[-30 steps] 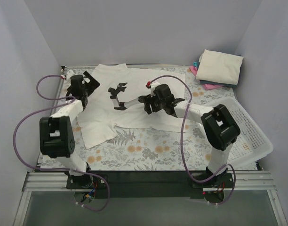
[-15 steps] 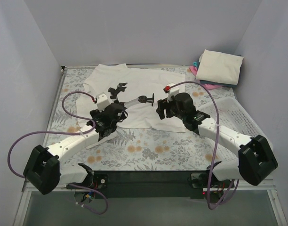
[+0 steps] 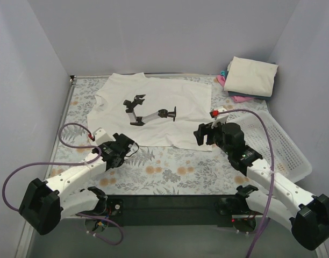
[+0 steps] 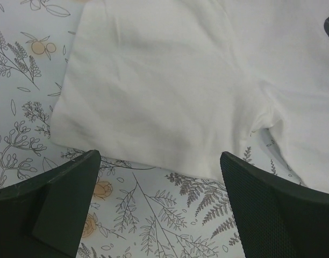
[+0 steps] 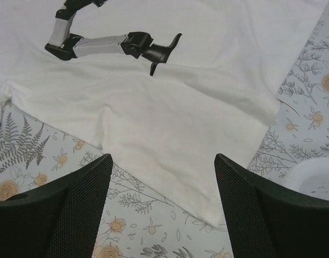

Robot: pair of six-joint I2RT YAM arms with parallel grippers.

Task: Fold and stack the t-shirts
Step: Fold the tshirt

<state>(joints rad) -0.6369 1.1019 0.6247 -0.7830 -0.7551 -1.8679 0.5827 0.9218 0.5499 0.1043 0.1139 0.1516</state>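
A white t-shirt [image 3: 175, 129] with a dark chest print [image 3: 148, 110] lies spread flat on the floral tablecloth. My left gripper [image 3: 126, 146] is open and empty, just off the shirt's near left hem. In the left wrist view the shirt [image 4: 164, 91] fills the top, and the gripper [image 4: 159, 207] hovers over bare cloth. My right gripper [image 3: 200, 134] is open and empty at the shirt's near right corner. The right wrist view shows the gripper [image 5: 163, 209] in front of the hem [image 5: 207, 188]. A folded cream shirt [image 3: 251, 75] tops a pink and blue stack at the back right.
A white lattice basket [image 3: 285, 148] stands at the right edge, close beside my right arm; its rim shows in the right wrist view [image 5: 315, 174]. Grey walls close in the left, back and right. A black bar runs along the near side.
Both arms have drawn back from over the shirt towards the near edge. The shirt's near left part, which trailed forward a second ago, still does.
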